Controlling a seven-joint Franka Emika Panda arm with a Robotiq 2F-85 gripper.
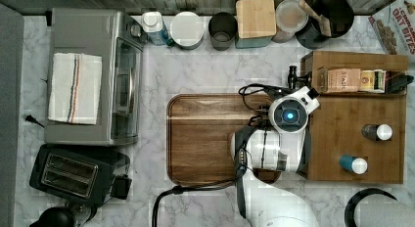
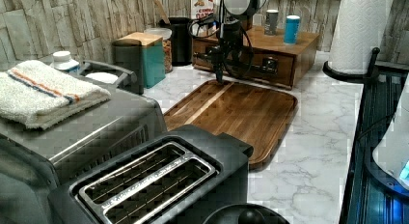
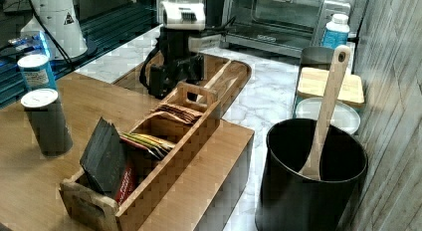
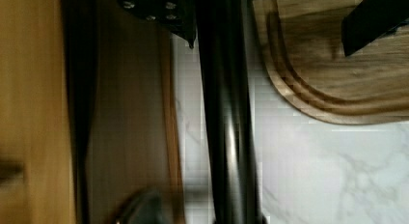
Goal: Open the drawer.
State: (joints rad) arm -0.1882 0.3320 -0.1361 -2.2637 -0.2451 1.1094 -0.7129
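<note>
— What did the top view give you?
— My wrist hid the gripper; the drawer's cabinet [image 1: 357, 144] sat at three o'clock.
— And the wrist view?
— The handle [image 4: 225, 122] ran between my fingers [image 4: 371, 21], the drawer [image 4: 128, 127] front beside it. They were open, not pinching it.

The white, rounded arm [image 1: 269, 153] carries a glowing blue ring light, looping black cables and black pincer [image 2: 220, 64] hardware.

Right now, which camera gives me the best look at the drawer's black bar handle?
The wrist view: the handle runs close-up past the drawer front. The left view shows it small behind the arm; in the top view the arm covers it.
</note>
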